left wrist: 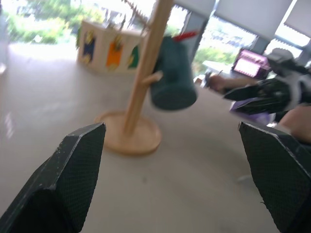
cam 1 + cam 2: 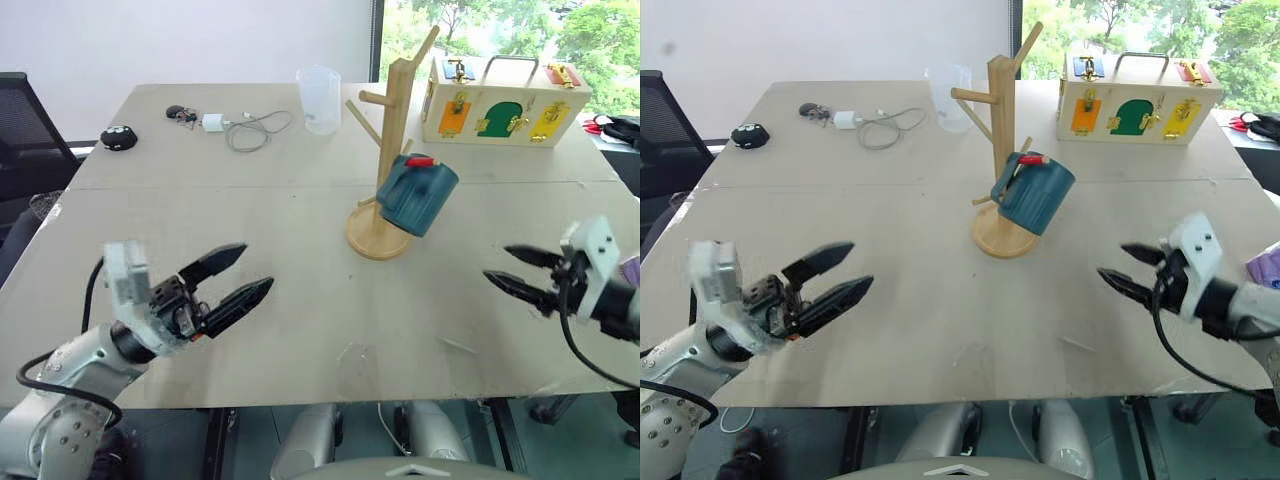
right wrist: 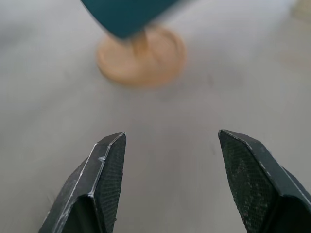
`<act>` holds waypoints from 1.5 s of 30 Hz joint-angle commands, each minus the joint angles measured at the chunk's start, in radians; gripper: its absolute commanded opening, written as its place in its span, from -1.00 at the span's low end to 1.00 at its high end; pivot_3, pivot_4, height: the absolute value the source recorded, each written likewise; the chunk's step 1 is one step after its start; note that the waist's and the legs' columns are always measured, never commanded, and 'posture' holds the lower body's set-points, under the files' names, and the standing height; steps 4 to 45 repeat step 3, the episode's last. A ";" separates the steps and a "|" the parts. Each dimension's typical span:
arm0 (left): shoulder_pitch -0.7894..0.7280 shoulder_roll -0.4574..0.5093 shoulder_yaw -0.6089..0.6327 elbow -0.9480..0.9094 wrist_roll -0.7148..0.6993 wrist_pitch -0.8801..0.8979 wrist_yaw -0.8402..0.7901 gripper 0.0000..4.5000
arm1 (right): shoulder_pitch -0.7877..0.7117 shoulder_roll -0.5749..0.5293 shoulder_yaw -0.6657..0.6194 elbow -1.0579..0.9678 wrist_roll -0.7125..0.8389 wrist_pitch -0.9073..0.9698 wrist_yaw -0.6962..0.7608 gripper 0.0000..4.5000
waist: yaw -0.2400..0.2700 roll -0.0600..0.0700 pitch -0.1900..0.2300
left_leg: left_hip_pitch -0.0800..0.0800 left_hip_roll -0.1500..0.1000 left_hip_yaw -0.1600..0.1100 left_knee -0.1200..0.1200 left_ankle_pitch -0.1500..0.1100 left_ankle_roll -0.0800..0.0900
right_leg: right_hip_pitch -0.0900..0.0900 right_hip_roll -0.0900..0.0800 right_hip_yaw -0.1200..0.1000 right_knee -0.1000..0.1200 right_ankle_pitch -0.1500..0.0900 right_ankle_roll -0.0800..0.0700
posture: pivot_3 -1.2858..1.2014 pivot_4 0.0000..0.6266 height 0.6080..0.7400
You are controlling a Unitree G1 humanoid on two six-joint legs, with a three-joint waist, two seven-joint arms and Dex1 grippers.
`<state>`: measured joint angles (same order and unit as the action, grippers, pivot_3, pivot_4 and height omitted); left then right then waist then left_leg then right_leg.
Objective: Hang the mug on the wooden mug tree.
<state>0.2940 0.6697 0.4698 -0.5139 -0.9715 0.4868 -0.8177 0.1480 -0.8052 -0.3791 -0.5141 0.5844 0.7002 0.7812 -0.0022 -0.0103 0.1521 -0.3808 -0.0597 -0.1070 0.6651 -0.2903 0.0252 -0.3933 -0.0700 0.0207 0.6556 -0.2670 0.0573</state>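
On the red-tipped peg of the wooden mug tree point(image 2: 392, 160) the mug point(image 2: 417, 193) hangs by its handle, unsupported, both the left gripper point(image 2: 236, 275) and right gripper point(image 2: 518, 270) released, empty, well apart.

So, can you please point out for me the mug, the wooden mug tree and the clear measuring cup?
mug point(image 2: 420, 197): left eye view, on its teal outer wall.
wooden mug tree point(image 2: 395, 125): left eye view, on the upright post above the mug.
clear measuring cup point(image 2: 320, 100): left eye view, on its side wall.
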 commanded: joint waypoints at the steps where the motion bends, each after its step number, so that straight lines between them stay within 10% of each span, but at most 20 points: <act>1: 0.003 0.023 0.017 -0.008 0.045 0.016 0.042 1.00 | 0.051 -0.011 -0.068 0.012 -0.041 -0.115 0.047 0.33 | 0.001 0.000 0.000 | 0.000 0.000 0.000 0.000 0.000 0.000 | 0.000 0.000 0.000 0.000 0.000 0.000 | 0.03 -0.52 1.00; 45: -0.007 0.023 -0.003 0.005 0.073 0.016 0.047 1.00 | 0.059 0.004 -0.068 0.031 -0.056 -0.154 0.045 0.33 | 0.001 0.000 0.000 | 0.001 0.000 0.000 0.000 0.000 0.000 | 0.000 0.000 0.000 0.001 0.000 0.000 | 0.03 -0.52 1.00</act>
